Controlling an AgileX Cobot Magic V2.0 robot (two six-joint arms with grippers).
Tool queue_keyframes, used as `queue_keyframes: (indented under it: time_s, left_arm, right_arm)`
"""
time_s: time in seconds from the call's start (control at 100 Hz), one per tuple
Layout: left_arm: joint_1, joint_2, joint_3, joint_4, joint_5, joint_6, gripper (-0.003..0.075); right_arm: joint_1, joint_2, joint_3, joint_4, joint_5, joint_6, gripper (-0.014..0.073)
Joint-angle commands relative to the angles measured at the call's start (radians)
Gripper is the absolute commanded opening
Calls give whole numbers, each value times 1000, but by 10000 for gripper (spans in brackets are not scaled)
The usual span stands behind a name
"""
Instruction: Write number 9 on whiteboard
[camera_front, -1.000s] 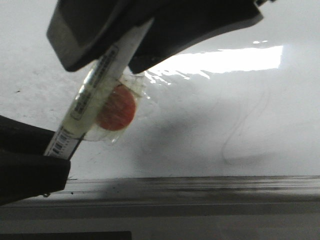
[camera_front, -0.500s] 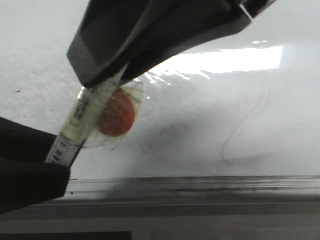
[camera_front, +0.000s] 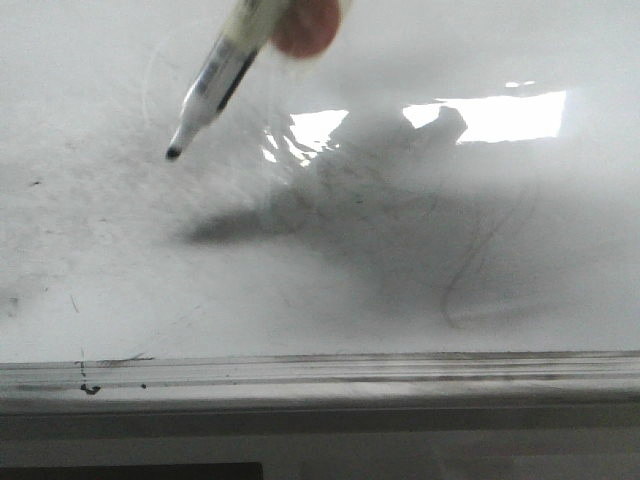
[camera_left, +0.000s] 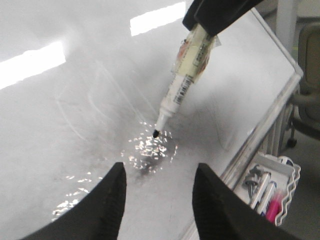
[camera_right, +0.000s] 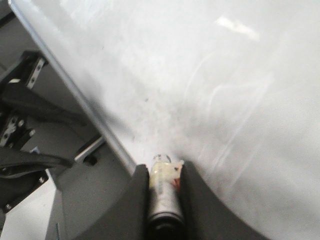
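The whiteboard (camera_front: 420, 200) fills the front view, glossy and smudged grey, with a grey frame edge (camera_front: 320, 375). No black number 9 shows on it, only faint erased curves (camera_front: 480, 270). A white marker (camera_front: 225, 70) slants down from the top, its bare black tip (camera_front: 173, 153) apart from its shadow. My right gripper (camera_right: 162, 167) is shut on the marker barrel (camera_right: 162, 192); it also shows in the left wrist view (camera_left: 215, 12). My left gripper (camera_left: 159, 172) is open and empty just short of the marker tip (camera_left: 155, 133). Neither gripper shows in the front view.
A white wire tray (camera_left: 270, 185) with spare markers hangs beside the board's frame (camera_left: 260, 130). A chair (camera_left: 310, 75) stands beyond it. Dark arm brackets (camera_right: 25, 125) lie off the board's edge (camera_right: 70, 85).
The marker was held between both grippers; now only the right holds it. It has risen and its bare tip shows. Both grippers have left the front view.
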Motion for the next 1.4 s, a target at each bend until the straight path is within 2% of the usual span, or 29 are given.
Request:
queue_keyframes:
  time_s: [0.0, 0.3, 0.43, 0.5, 0.6, 0.73, 0.92, 1.05, 1.21, 1.39]
  left_arm:
    - [-6, -56, -28, -68, -41, -12, 295]
    - [-6, -77, -28, -81, -33, -12, 295]
    - [-6, -77, -28, -81, -33, -12, 295]
    - [-6, -77, -28, -81, -33, -12, 295]
    - [-6, -77, -28, -81, -33, -12, 295]
    - [-6, -77, -28, -81, -33, -12, 295]
    - [-6, -77, -28, -81, -33, -12, 295]
    - [-6, -77, -28, -81, -33, -12, 295]
    - [-6, -75, -28, -79, -31, -12, 295]
    - [-8, -28, -28, -59, -46, -12, 295]
  right_arm:
    - [-58, -17, -76, -7, -31, -11, -58]
    - [-151, 44, -136, -32, -59, -1, -59]
    - [-146, 105, -137, -23, -89, -1, -59]
    - [-117, 141, -156, -21, -36, -3, -59]
    - [-95, 148, -169, -83, 28, 13, -59]
    - [-132, 90, -178, -247, 28, 135, -59]
    - [-148, 102, -210, -247, 8, 135, -59]
    - [-143, 109, -165, -230, 111, 145, -59]
    - [-97, 103, -39, -202, 124, 148, -59]
    - [-35, 86, -86, -169, 116, 148, -59]
